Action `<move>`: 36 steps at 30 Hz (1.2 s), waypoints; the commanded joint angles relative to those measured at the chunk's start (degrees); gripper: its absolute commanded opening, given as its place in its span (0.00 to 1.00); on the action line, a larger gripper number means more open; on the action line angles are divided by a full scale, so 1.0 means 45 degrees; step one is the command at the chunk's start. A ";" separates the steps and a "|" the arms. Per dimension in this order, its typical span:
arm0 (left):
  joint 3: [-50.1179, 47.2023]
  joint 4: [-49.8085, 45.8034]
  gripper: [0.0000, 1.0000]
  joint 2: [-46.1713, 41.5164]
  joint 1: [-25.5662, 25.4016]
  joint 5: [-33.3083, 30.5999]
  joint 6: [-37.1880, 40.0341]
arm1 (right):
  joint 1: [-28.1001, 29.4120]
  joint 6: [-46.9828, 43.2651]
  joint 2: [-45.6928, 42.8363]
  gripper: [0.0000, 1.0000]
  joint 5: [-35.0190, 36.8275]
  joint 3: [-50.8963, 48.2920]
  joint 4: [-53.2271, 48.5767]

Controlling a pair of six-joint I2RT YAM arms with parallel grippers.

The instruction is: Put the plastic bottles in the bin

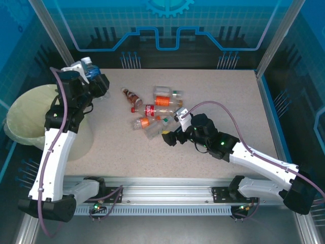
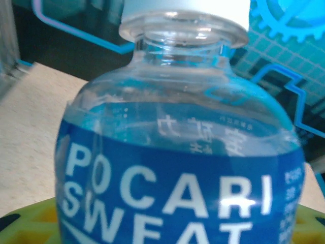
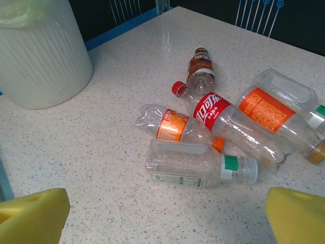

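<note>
Logging the left side first: the left gripper [image 1: 95, 84] is clamped on an upright blue-label bottle [image 2: 177, 168], white cap up, at about 10 o'clock on the table [image 1: 228, 91]. It is near the bin [image 1: 25, 114], off the bin's 1 o'clock edge. The wrist view reads "POCARI SWEAT" in white capitals on the blue label; the small print on the far side shows reversed through the plastic, and I cannot read it. A yellow pad [image 2: 30, 223] shows low beside the bottle.

The right gripper [image 1: 170, 138] stands with its jaws wide apart, holding and touching nothing, at 5 o'clock of the bottle pile.

In the pile at table centre:
- red-label bottle [image 3: 213, 109], red cap, white script I cannot make out
- orange-label bottle [image 3: 172, 124], touching the red one
- clear bottle with green neck band [image 3: 193, 165], nearest my pads
- brown-label bottle [image 3: 200, 68], at 10 o'clock of the pile
</note>
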 commanded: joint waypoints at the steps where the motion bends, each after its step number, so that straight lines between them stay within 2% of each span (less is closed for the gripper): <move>1: 0.0469 -0.0436 0.48 -0.0104 0.0245 -0.2492 0.0779 | 0.0185 -0.0102 -0.0129 1.00 0.0397 0.0392 -0.0190; 5: 0.0449 -0.0305 0.48 -0.0033 0.0847 -0.3729 0.1210 | 0.0184 -0.0127 -0.0245 1.00 0.0525 0.0392 -0.0299; 12: 0.0849 -0.0701 0.48 0.0139 0.3053 -0.4191 0.1152 | 0.0177 -0.0195 -0.0194 1.00 0.0525 0.0554 -0.0408; 16: 0.0783 -0.0890 0.48 0.0183 0.4130 -0.5840 0.1355 | 0.0179 -0.0181 0.0033 1.00 0.0404 0.0721 -0.0438; 24: -0.0168 -0.0529 0.47 0.0472 0.7043 -0.5538 0.0365 | 0.0210 0.0059 0.0840 1.00 0.0110 0.2115 -0.1160; 27: -0.0308 -0.0737 0.49 0.0730 0.7434 -0.5618 -0.0108 | 0.0290 0.0516 0.1068 1.00 0.0632 0.2131 -0.0786; 29: -0.0599 -0.0693 0.53 0.0745 0.7569 -0.5795 -0.0404 | 0.0317 0.0888 0.1167 1.00 0.0927 0.1992 -0.0300; 36: -0.0346 -0.2957 0.58 0.1141 0.8235 -0.6445 -0.2069 | 0.0324 0.1554 0.1703 1.00 0.1111 0.2338 -0.0396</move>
